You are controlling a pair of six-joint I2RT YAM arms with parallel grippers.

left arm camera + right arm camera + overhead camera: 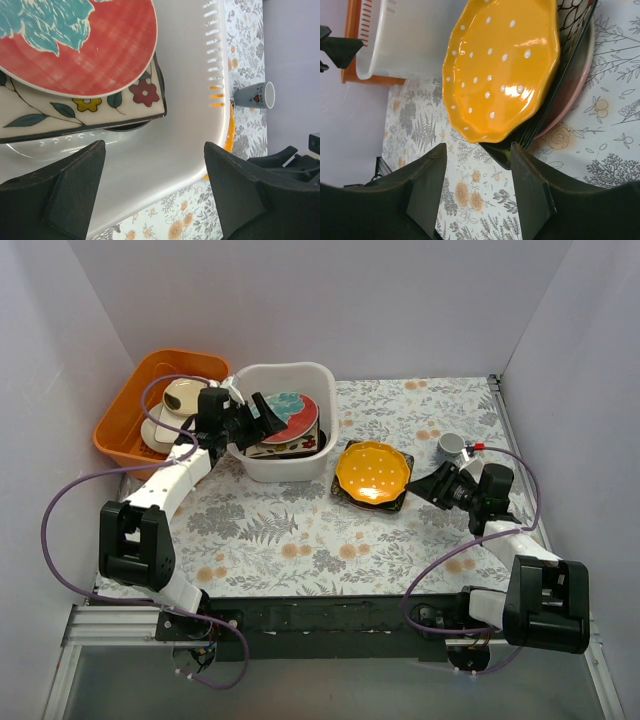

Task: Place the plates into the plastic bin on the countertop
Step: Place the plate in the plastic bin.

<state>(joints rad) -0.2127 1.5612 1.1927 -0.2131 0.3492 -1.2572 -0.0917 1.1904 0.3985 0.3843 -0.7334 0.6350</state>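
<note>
The white plastic bin point(300, 462) stands on the countertop point(300, 530) at the back left. In it a red-and-teal round plate point(292, 416) lies on a cream square floral plate point(75, 107), with a dark plate edge point(125, 127) under them. My left gripper point(262, 414) is open and empty at the bin's left side, close to these plates. A yellow-orange dotted plate point(372, 472) rests on a black rectangular plate point(520, 145) and a pink-cream round plate point(570, 95), right of the bin. My right gripper point(430, 486) is open and empty just right of this stack.
An orange tub point(130, 415) with cream dishes point(180, 395) stands left of the bin. A small grey cup point(452, 446) stands behind my right gripper. White walls close in the left, back and right sides.
</note>
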